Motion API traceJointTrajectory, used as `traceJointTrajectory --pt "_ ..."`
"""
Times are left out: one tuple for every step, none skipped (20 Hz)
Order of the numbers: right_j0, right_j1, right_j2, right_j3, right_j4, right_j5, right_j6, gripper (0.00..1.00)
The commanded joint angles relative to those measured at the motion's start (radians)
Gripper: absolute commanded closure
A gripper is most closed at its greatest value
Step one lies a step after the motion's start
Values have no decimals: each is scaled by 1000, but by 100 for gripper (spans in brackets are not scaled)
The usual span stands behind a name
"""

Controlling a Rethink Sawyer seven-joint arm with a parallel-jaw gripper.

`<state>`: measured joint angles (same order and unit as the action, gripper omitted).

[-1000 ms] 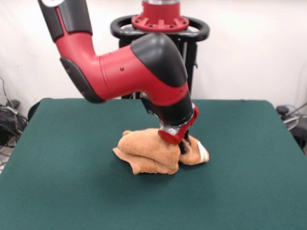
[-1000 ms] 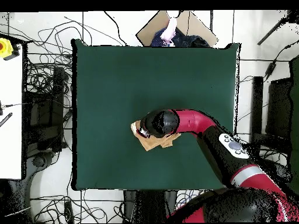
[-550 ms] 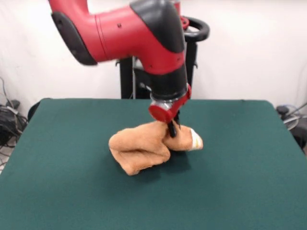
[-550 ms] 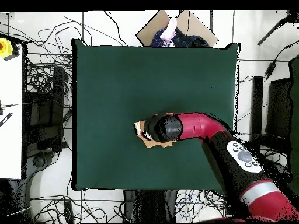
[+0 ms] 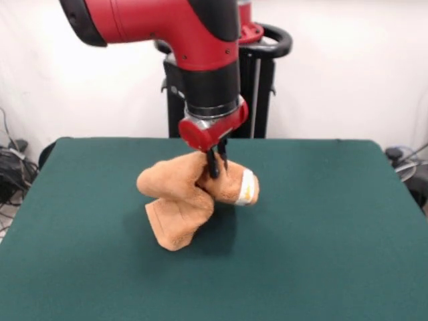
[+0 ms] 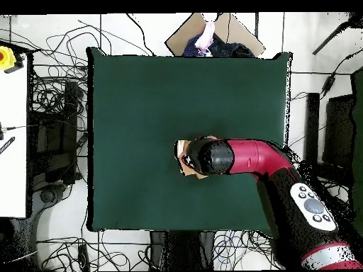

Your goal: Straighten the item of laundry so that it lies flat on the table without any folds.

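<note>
The item of laundry (image 5: 177, 204) is a bunched orange-tan towel hanging in a crumpled lump, with a pale band (image 5: 246, 188) on its right end. My gripper (image 5: 216, 166) is shut on the towel's top and holds it raised, so only the lowest fold reaches the table (image 5: 321, 234). In the overhead view my arm covers most of the towel (image 6: 184, 159), and only a tan sliver shows at the arm's left. The dark green table (image 6: 142, 99) spreads wide around it.
A cardboard box (image 6: 213, 32) with dark contents sits beyond the table's top edge in the overhead view. Cables (image 6: 53, 92) lie on the floor along the left side, beside a white bench (image 6: 10, 134). The robot pedestal (image 5: 257, 87) stands behind the table.
My gripper has risen with the towel in it and shifted left in the front view. The towel went from lying on the table to hanging mostly lifted.
</note>
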<state>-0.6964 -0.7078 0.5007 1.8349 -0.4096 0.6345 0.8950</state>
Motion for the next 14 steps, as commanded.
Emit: traceJointTrajectory --pt "63 -18 -155 -59 115 -123 450 100" --pt "69 -16 -165 -65 124 -128 452 100" --pt "68 -8 -167 -77 134 -123 445 100" --pt "72 -8 -169 -87 139 -110 439 100" --pt "77 -9 -172 -96 144 -97 433 100" --pt "81 -9 -175 -105 148 -83 426 100" --pt "76 -7 -166 -113 151 -75 408 100" --pt "92 -14 -184 -120 155 -39 424 100" --pt "121 -50 -215 -134 137 -44 453 100" --pt "109 -40 -201 -115 164 -42 457 100" --pt "114 -28 -205 -122 167 -53 463 100" --pt "119 -16 -209 -129 170 -63 469 100" --pt "114 12 -200 -126 172 -102 463 100" --pt "121 19 -205 -130 178 -110 467 100"
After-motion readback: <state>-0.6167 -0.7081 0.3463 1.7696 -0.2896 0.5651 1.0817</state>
